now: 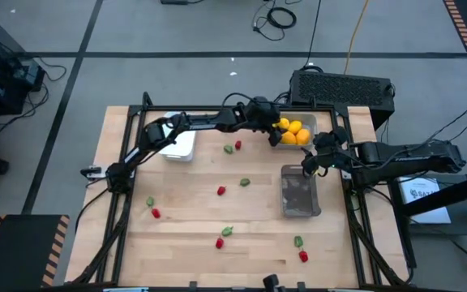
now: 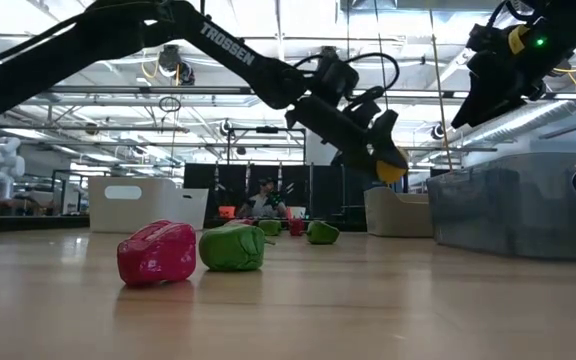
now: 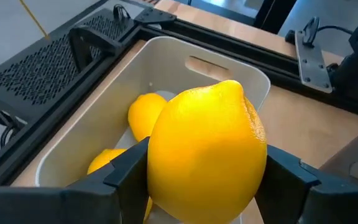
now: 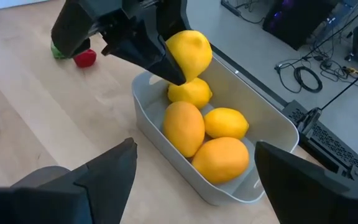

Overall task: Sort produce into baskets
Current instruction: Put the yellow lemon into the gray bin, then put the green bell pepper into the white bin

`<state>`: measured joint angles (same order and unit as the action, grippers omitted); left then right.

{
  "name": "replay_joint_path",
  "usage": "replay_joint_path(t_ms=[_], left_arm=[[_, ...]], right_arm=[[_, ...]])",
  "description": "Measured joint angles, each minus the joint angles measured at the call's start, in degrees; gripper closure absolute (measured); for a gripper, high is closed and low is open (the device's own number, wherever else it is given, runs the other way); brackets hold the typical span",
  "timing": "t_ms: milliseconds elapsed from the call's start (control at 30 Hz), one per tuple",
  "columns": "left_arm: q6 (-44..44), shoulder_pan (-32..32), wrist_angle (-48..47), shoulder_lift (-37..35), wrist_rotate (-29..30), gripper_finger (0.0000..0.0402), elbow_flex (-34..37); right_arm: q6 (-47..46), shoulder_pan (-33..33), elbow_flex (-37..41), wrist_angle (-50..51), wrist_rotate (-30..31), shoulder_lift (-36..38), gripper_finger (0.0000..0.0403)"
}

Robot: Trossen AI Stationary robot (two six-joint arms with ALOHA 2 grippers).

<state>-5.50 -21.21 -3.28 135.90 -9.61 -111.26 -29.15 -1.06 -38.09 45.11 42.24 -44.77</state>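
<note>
Over pale grey basket (image 4: 146, 127), left gripper (image 3: 197, 180) clamps lemon (image 3: 204, 158) (hiding others); right gripper (image 4: 194, 171) spread wide.

Yellow lemons (image 4: 207, 140) fill a pale grey basket (image 4: 272, 134); scattered red peppers (image 1: 221, 191), green peppers (image 1: 245, 182).

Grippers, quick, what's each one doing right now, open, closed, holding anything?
Left gripper: closed on a lemon, held over the pale grey basket.
Right gripper: open, empty, near that basket.
</note>
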Motion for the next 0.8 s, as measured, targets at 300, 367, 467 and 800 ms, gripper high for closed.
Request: replay_joint_path(t_ms=[300, 367, 467, 800], left_arm=[[3.02, -0.29, -0.03, -0.52, -0.44, 0.0119, -0.34], [3.02, -0.24, -0.12, -0.54, -0.48, 0.0098, -0.37], [2.97, -0.26, -0.97, -0.73, -0.46, 0.0074, -0.33], [5.61, -0.51, -7.82, -7.61, 0.10, 0.0066, -0.26]], right_arm=[[-0.15, 0.00, 0.00, -0.39, -0.02, 0.00, 0.0090], [-0.11, 0.00, 0.00, -0.44, -0.02, 0.00, 0.0090], [0.03, 0.00, 0.00, -0.86, -0.04, 0.00, 0.0090], [0.03, 0.00, 0.00, -1.51, 0.00, 0.00, 0.0090]])
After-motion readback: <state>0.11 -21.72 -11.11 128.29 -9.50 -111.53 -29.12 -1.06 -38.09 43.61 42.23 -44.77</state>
